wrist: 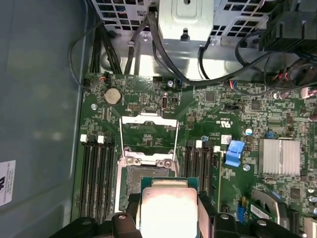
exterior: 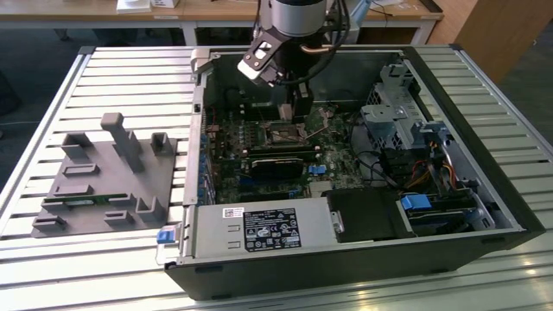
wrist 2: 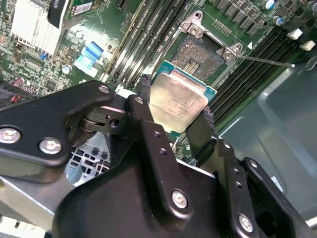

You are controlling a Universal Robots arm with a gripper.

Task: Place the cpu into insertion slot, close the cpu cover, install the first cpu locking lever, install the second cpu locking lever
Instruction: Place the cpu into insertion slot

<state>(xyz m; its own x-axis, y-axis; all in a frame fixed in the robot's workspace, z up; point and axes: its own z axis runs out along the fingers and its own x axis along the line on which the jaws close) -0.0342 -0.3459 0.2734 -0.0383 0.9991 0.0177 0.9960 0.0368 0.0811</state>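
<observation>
The gripper (wrist 2: 176, 103) had its two black fingers (wrist 2: 143, 91) clamped on opposite edges of the chip (wrist 2: 178, 99). In the exterior view it hung low inside the open computer case (exterior: 346, 275), directly over the socket (exterior: 283, 134).

The chip was square, so it had no long side to speak of. In both wrist views it lay flat between the fingers with its silvery metal top facing the cameras and a thin green rim showing round the edge. It sat above the circuit board (wrist: 218, 114) and overlapped the near edge of the socket (wrist: 130, 179), not seated in it. Whether its sides were squared to the socket I could not tell.

The socket was bare and dark. The cover frame (wrist: 148, 118) stood swung open on the far side of it, with green board showing through its square opening. Rows of black memory slots (wrist: 96, 173) ran along both sides.

Marks on the chip's top could not be made out. A dark label (exterior: 269, 230) with white print and a small white sticker (exterior: 233, 212) sat on the grey power supply box (exterior: 216, 240), and their text was not legible.
</observation>
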